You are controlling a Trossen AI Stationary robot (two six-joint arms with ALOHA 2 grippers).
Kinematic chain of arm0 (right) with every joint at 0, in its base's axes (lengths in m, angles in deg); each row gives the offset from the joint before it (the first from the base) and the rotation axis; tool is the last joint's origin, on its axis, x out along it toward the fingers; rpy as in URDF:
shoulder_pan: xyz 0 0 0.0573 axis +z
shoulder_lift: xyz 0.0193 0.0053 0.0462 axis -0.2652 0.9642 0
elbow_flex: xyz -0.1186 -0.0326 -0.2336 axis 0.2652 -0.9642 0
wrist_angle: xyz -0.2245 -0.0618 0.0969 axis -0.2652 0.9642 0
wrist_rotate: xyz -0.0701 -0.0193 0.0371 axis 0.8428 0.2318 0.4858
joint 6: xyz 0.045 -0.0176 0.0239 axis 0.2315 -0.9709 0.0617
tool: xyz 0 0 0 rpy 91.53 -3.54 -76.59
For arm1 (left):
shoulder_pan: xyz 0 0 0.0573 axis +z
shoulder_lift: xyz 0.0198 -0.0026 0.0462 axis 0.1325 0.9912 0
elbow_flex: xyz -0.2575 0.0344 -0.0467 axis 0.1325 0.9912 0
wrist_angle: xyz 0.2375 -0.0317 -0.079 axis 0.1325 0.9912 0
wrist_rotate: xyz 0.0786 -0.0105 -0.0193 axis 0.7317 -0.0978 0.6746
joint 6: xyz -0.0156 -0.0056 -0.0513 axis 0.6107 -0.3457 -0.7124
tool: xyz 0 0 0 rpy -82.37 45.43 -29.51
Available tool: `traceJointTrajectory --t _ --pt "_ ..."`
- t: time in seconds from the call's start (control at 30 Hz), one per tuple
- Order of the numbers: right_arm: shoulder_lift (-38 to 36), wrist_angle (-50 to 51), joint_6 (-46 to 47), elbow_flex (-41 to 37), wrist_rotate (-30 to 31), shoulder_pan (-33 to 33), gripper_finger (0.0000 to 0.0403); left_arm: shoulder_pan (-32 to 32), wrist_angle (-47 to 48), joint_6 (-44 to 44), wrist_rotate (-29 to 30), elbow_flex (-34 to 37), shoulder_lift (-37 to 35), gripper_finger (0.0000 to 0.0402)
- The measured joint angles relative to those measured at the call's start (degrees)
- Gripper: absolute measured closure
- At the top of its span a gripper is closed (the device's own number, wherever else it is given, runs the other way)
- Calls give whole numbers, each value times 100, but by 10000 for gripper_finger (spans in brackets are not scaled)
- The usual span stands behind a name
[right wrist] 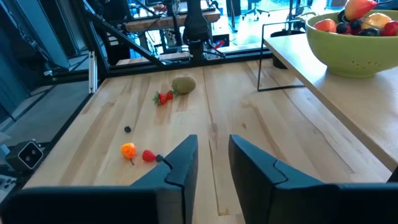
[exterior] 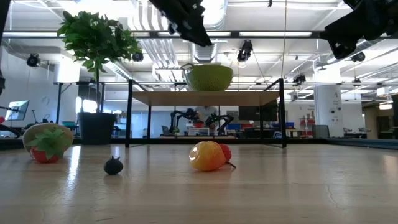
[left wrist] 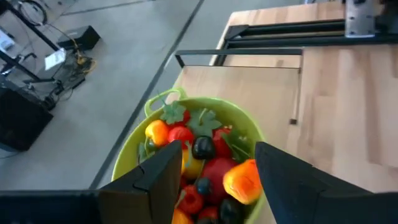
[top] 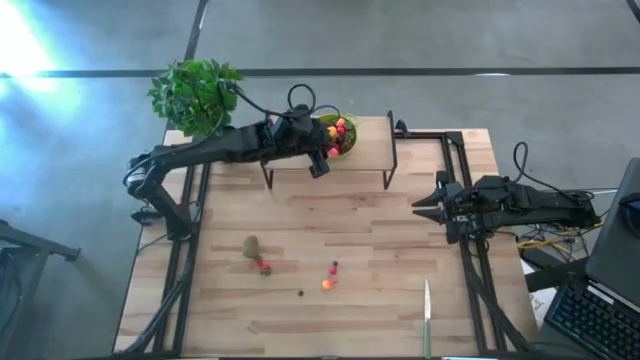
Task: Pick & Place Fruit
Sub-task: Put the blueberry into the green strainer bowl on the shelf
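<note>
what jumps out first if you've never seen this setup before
The lime-green bowl heaped with small toy fruit stands on a raised wooden shelf at the table's far edge, with the left gripper hovering right over it, jaws open. Down on the table a few pieces lie loose: a brown kiwi touching a strawberry, and an orange and a red fruit near the middle.

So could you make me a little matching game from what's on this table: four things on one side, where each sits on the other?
Things:
1. lime-green bowl
2. kiwi
3. knife
4. potted plant

Places:
A. far left table corner
B. near edge, right side
C. on the raised shelf
D. open tabletop, beside a strawberry

Pairs: 1-C, 2-D, 3-B, 4-A
</note>
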Motion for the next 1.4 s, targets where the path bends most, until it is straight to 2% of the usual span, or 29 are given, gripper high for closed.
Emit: traceJointTrajectory --t 0.17,0.3,0.57,0.8,1.03,1.2,1.4 --pt "0 0 0 0 2 -1 299 -266 1277 -176 -9 -690 -6 193" --pt "0 0 0 0 2 -1 287 -546 2158 -374 -48 -982 -29 193" --pt "0 0 -1 0 1 -1 264 -1282 3306 -855 -70 -1010 -80 193" --pt "0 0 0 0 0 -1 245 -2079 3878 -1339 -88 -991 -80 193" --pt "0 0 0 0 0 0 227 -3036 3689 -1576 -157 -643 -80 193" --pt "1 0 0 0 1 -1 216 -3637 2973 -1511 -165 -128 -80 193" --pt "0 0 0 0 1 -1 206 -4034 1987 -1506 -164 693 -80 193"
